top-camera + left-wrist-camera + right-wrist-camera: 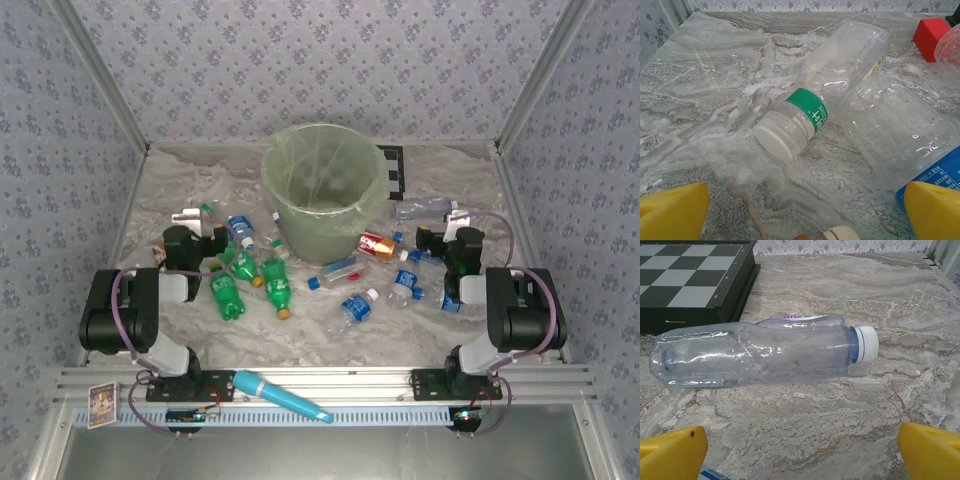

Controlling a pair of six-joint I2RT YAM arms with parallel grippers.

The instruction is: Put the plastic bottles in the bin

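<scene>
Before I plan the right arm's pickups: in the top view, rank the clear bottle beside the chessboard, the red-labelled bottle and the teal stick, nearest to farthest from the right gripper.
1. Clear bottle: just ahead of the right gripper.
2. Red-labelled bottle: leftward, beside the bin.
3. Teal stick: near rail, between the arm bases.

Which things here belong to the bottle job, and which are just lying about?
For the job: bin; green bottles; blue-labelled clear bottles; red-labelled bottle; green-banded clear bottle; crushed clear bottle.
Lying about: teal stick; chessboard; red block.
</scene>
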